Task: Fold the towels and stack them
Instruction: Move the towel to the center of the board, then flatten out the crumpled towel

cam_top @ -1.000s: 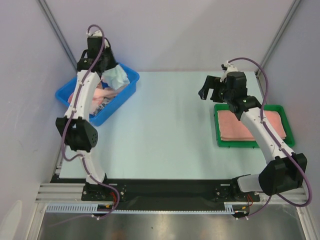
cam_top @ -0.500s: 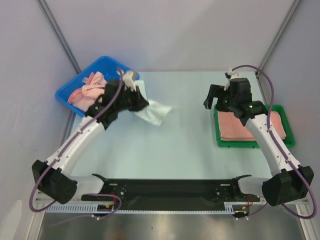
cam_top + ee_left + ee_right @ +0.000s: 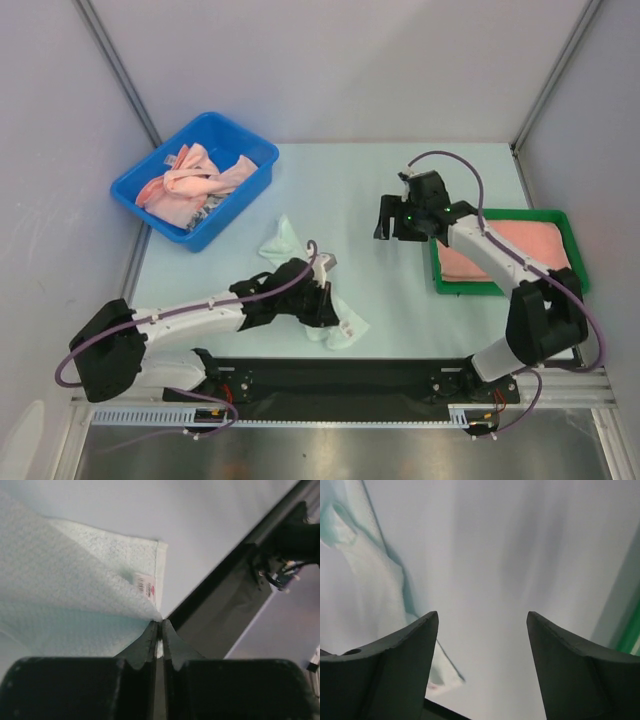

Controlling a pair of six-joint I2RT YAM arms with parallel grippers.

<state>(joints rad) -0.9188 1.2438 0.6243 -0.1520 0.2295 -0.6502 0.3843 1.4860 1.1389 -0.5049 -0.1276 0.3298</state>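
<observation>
At the lower centre of the top view, the left gripper is reaching low along the near edge of the table and pinching the pale mint towel, which is trailing from there up toward the middle left. Holding it by the edge looks like a way of dragging it flat for a first fold. The left wrist view is giving what the overhead cannot: the fingers are pressing tight together on a corner of the cloth, and a small sewn label is sitting just beside that corner.

Further up, right of centre, the right gripper is hovering over bare table, probably waiting to take another corner. Its own camera is showing the fingers spread wide with nothing between them, and the mint cloth at the frame's left.

Just right of it, folded salmon towels are lying stacked in the green tray. At the far upper left, crumpled pink towels are waiting in the blue bin.
</observation>
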